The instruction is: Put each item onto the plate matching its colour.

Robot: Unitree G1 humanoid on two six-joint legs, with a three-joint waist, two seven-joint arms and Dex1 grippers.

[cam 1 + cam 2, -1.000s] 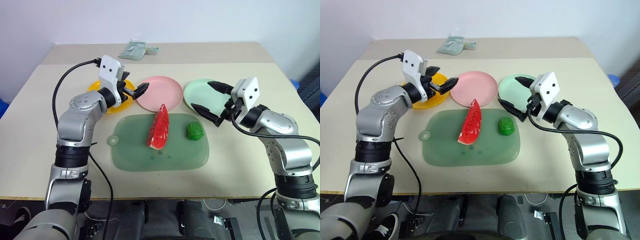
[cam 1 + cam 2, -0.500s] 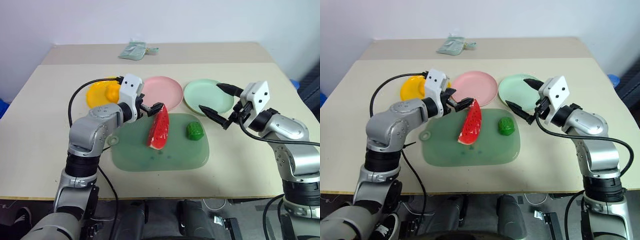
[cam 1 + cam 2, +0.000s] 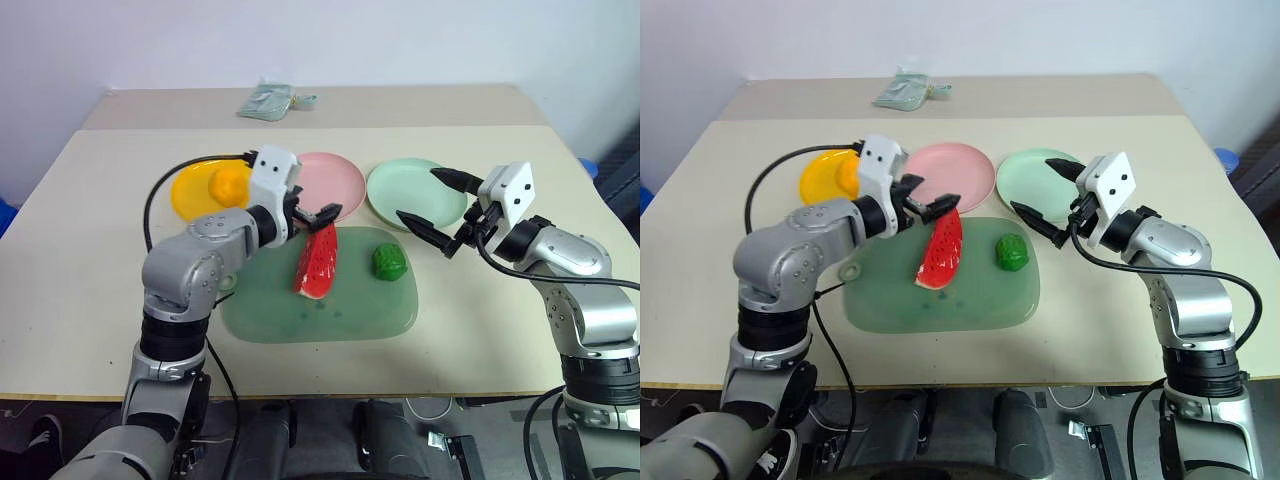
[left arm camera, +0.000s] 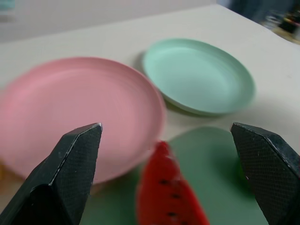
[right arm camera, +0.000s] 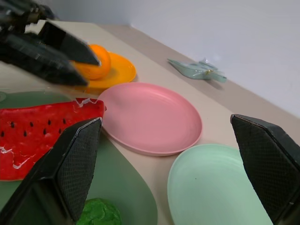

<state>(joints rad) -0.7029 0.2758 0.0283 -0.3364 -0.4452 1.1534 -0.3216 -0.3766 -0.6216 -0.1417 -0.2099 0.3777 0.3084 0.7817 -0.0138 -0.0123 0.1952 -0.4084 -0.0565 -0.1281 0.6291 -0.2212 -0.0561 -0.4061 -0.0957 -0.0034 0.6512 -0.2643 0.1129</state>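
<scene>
Your left gripper (image 3: 322, 216) has its two black fingers spread wide and holds nothing; it hovers just over the upper tip of the watermelon wedge (image 3: 318, 262), which lies on the green mat (image 3: 260, 310) in front of the pink plate (image 3: 335, 180). The wedge looks like hard, light, smooth plastic, so it will likely slip if pinched on its slanted tip; you would do better to close across its flat red faces near the thick middle. Your right gripper (image 3: 432, 206) is also spread open and empty, hanging over the near edge of the mint plate (image 3: 395, 185), near the bumpy green vegetable (image 3: 389, 262) on the mat, small and probably light, best taken around its sides. The orange fruit (image 3: 231, 184) already sits on the yellow plate (image 3: 190, 190). Compared with a second ago, your left gripper has moved from above the yellow plate across to the wedge, while your right gripper has barely shifted.
</scene>
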